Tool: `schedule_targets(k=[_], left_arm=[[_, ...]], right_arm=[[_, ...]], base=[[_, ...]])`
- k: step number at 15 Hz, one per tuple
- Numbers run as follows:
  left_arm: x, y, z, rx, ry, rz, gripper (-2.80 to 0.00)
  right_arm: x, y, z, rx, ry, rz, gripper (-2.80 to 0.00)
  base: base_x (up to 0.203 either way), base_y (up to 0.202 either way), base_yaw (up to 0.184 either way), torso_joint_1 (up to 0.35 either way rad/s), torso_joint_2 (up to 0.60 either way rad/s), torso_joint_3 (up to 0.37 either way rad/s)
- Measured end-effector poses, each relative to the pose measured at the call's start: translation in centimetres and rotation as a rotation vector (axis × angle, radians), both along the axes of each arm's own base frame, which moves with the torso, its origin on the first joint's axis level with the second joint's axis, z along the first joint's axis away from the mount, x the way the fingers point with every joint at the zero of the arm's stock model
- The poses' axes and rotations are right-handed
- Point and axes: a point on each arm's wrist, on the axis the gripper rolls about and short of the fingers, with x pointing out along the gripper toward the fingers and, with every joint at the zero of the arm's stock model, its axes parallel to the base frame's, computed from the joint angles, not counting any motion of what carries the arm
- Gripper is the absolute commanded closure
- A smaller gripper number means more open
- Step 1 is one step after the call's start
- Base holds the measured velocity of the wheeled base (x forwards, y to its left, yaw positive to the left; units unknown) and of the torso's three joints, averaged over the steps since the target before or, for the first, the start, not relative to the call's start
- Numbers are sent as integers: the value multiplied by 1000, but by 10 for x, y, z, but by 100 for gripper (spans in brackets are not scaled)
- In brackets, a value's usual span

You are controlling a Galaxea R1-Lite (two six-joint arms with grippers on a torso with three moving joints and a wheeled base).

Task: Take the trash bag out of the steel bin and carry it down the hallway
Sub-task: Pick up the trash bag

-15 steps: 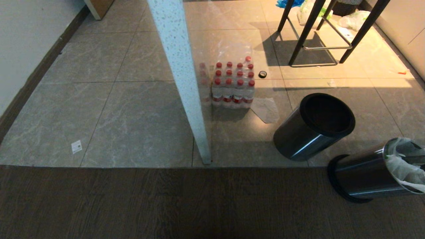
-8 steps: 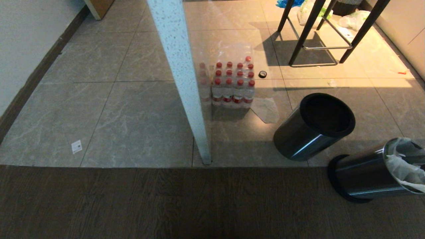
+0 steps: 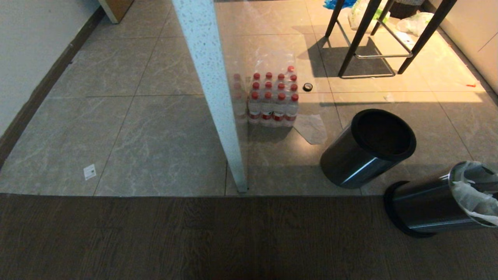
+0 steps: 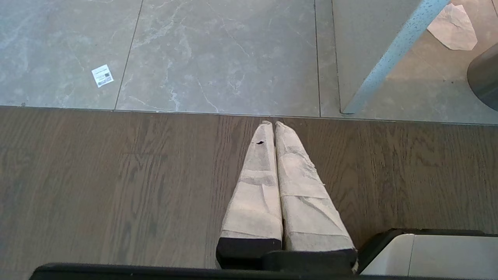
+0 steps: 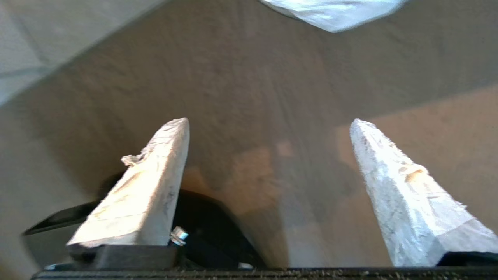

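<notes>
Our right gripper (image 5: 268,120) with fingers spread wide and empty over dark wood floor, our left gripper (image 4: 271,124) pressed closed above dark wood floor, the trash bag (image 3: 472,194) inside the steel bin (image 3: 424,210), beside a second unlined bin (image 3: 365,149).

The steel bin (image 3: 435,202) at the right of the wood floor (image 3: 194,241) stands upright, and the picture's right edge cuts off its mouth and part of the trash bag (image 3: 472,194) inside. The white pillar (image 3: 210,85) hides part of the bottle pack (image 3: 272,101). The stool (image 3: 381,39) and the bags behind it are cut off at the top edge. The small round object (image 3: 307,86) beside the pack is too small to identify. The right wrist view is blurred; a pale patch (image 5: 330,11) is cut off at its edge.
</notes>
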Motion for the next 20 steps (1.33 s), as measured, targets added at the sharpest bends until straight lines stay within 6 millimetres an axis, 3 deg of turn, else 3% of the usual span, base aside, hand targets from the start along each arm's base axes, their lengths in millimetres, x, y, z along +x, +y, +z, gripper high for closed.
schedule_targets(k=[9,16,20], left_arm=[[0,0,0,0,0,0,0],[0,0,0,0,0,0,0],[0,0,0,0,0,0,0]], right_arm=[[23,-26,-17,65,-111,80,-280],[41,-28,-29,121,-154,145,-280],[55,-41,-30,35,-228,207,-280]], base=[[0,0,0,0,0,0],[0,0,0,0,0,0],[0,0,0,0,0,0]])
